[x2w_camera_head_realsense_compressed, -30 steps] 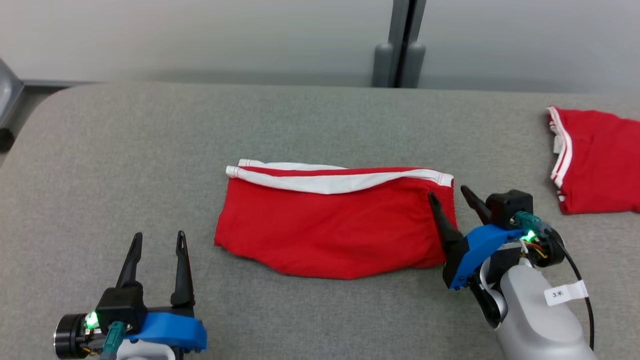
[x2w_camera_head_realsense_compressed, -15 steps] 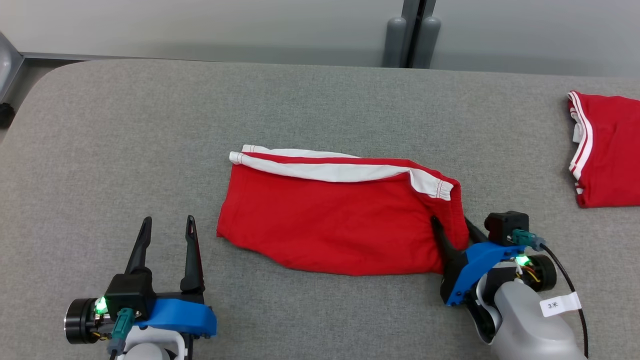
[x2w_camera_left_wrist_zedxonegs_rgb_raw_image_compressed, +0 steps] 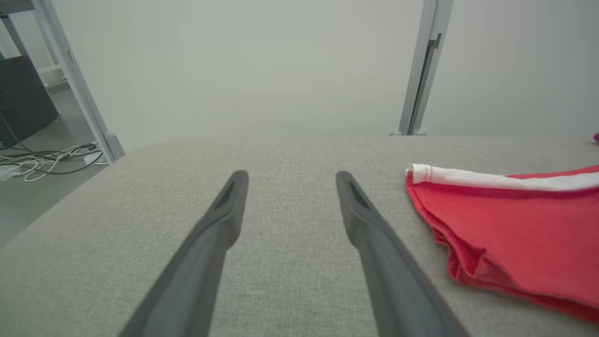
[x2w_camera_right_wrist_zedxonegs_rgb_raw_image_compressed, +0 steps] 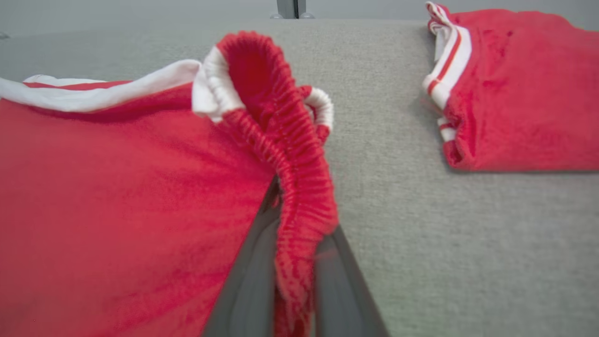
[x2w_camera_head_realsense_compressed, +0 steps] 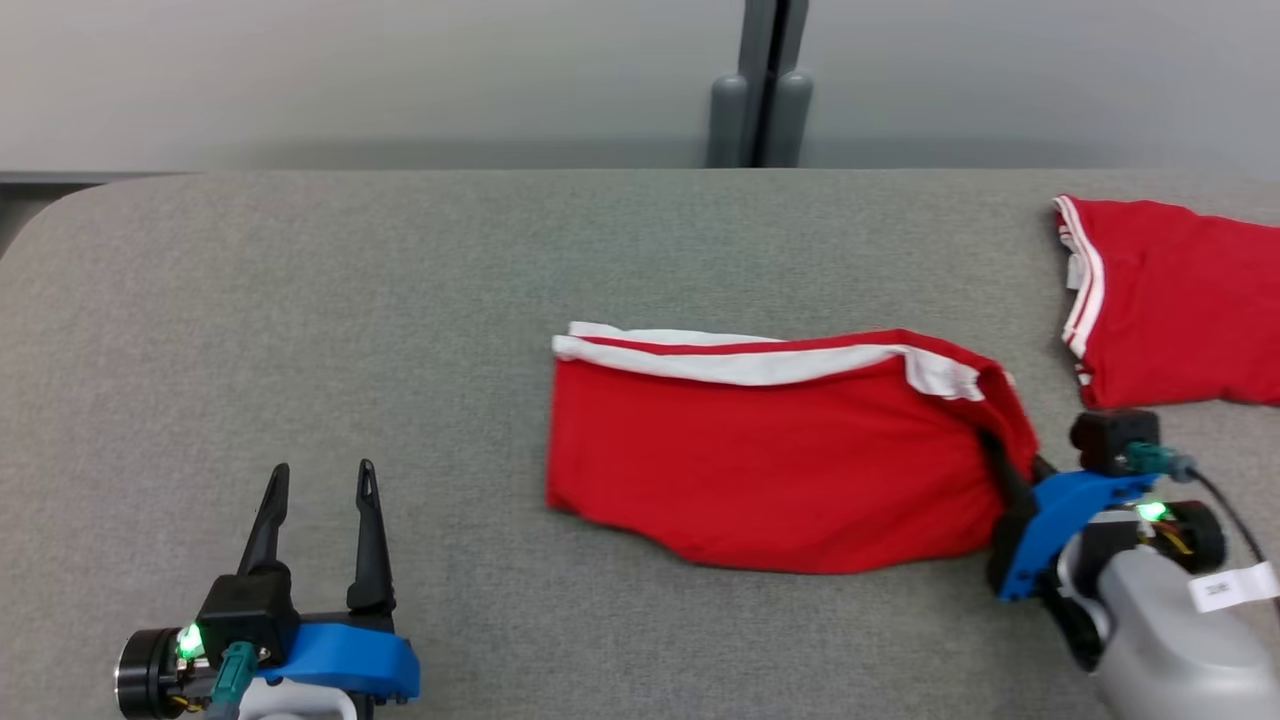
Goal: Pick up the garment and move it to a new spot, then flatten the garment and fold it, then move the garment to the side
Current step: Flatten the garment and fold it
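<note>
Your garment [x2w_camera_head_realsense_compressed: 760,470]: solid red, with a white band along one edge and a thin red line running through that band. Second garment [x2w_camera_head_realsense_compressed: 1180,300]: the same red, its trim striped white, red, white. Table cover [x2w_camera_head_realsense_compressed: 300,300]: flecked mid-grey weave, no pattern. Left gripper [x2w_camera_head_realsense_compressed: 322,472]: you'll see near-black fingers [x2w_camera_head_realsense_compressed: 370,540], bright blue bracket, green light. Wall [x2w_camera_head_realsense_compressed: 400,80]: pale grey.

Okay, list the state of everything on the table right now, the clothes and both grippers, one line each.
Shorts: folded, lying on the table, right end bunched up.
Waistband: gathered, pinched between the right gripper's fingers.
Other garment: folded, lying apart at the right, untouched.
Left gripper: open, empty, over bare table.
Right gripper: shut on the shorts' waistband.
</note>
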Motion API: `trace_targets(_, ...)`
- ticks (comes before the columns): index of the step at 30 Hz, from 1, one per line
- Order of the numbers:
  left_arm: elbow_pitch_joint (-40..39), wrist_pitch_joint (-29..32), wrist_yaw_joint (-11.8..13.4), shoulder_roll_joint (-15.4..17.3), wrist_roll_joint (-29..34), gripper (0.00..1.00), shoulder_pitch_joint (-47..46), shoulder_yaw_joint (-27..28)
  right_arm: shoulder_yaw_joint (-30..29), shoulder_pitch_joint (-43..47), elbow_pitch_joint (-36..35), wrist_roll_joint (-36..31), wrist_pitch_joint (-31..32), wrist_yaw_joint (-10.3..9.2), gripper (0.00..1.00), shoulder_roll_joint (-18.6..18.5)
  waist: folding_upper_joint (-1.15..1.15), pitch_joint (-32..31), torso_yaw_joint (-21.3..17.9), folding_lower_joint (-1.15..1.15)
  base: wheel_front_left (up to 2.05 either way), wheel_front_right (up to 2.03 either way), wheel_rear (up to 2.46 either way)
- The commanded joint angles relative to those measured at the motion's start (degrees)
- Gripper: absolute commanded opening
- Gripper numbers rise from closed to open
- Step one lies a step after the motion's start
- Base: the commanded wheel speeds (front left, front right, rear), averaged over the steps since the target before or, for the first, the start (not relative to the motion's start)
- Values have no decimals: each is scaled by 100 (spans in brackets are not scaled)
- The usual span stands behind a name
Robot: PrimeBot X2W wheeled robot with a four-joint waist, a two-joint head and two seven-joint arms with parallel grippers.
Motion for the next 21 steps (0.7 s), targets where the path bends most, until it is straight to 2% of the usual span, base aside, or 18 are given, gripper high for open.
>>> trace_targets(1, -17, -25, -13, 4, 5, 100, 15, 6, 58, 98, -57, 100, 87, 1, 0, -135, 0, -73, -91, 0, 0, 0, 0)
trace_targets(6, -21, -25, -47, -26, 14, 100, 93, 37, 400, 203, -517, 744, 782, 1, 0, -767, 0, -153, -257, 0, 0, 0, 0)
trace_targets(11, 16, -25, -75, -84, 23, 100, 110, 12, 612, 276, -1142, 1430, 1255, 1, 0, -986, 0, -226, -331, 0, 0, 0, 0)
trace_targets(18, 65, -25, -116, -136, 22, 100, 156, 31, 629, 370, -2190, 2702, 2061, 1, 0, -748, 0, -308, -317, 0, 0, 0, 0)
trace_targets(21, 60, -25, -134, -153, 28, 100, 172, 54, 595, 318, -2513, 3057, 2348, 1, 0, -619, 0, -316, -284, 0, 0, 0, 0)
